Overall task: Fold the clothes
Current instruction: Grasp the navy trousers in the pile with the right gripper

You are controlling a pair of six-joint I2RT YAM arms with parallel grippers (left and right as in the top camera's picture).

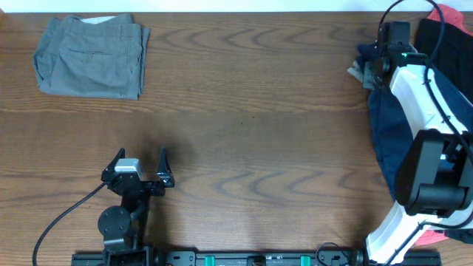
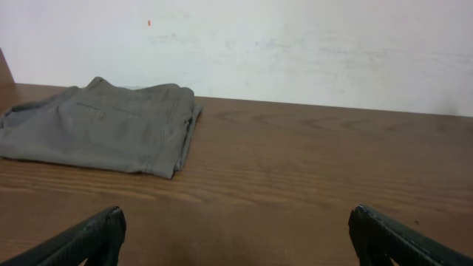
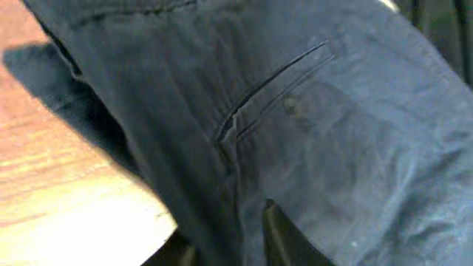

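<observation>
The left gripper [image 1: 140, 166] hung spread wide and empty above the desk [image 1: 259, 148], well apart from the folded grey-olive shorts [image 1: 89, 55] at the far left corner. The right gripper [image 1: 372, 66] sat against the dark navy shorts [image 3: 332, 133] heaped at the desk's right edge. Fabric filled its camera, so whether it was clenched could not be told.

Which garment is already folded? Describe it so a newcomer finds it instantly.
Start at the wooden table and go to its far left corner, away from the heap of clothes at the right edge. There lie the grey shorts, alone: a neat flat square, while the heap is crumpled and mostly dark.
</observation>
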